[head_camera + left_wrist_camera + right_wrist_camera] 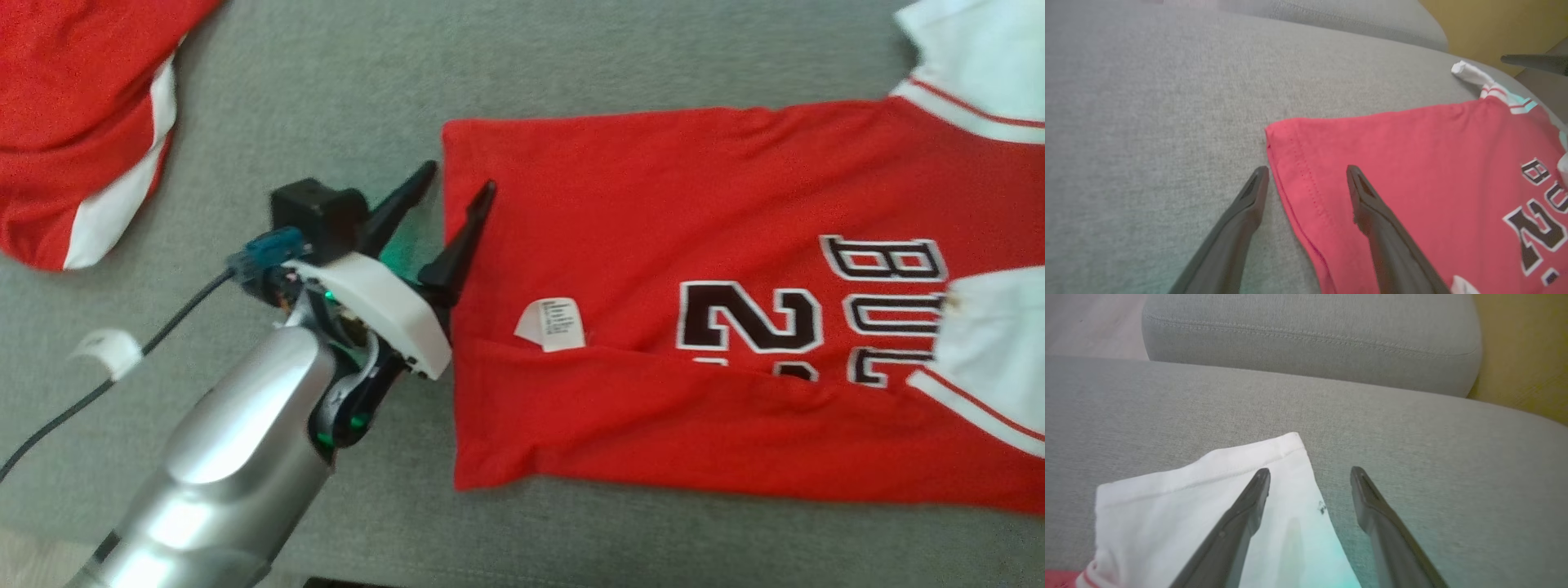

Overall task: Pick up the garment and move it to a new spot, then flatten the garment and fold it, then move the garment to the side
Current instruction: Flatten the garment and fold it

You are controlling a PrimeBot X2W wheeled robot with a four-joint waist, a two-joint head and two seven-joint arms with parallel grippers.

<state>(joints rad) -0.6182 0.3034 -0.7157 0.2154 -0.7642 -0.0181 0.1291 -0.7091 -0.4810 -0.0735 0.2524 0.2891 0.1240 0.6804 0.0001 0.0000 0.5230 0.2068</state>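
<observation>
The left pincer (pixel 459 177), wide open and empty, straddles the hem corner (pixel 1274 136) of the red fabric jersey (pixel 653 204), which stretches lengthwise to its right on the grey sofa cushion (pixel 326 82), toward the right pincer (pixel 1310 470), equally open and empty, above one white sleeve (pixel 1188 498)

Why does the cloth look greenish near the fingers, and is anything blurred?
Head view: a green light glows on the left gripper, the silver forearm shows glare, and the shirt print is soft. Right wrist view: a teal cast falls on the white sleeve by the right gripper. Left wrist view: the red looks washed out.
</observation>
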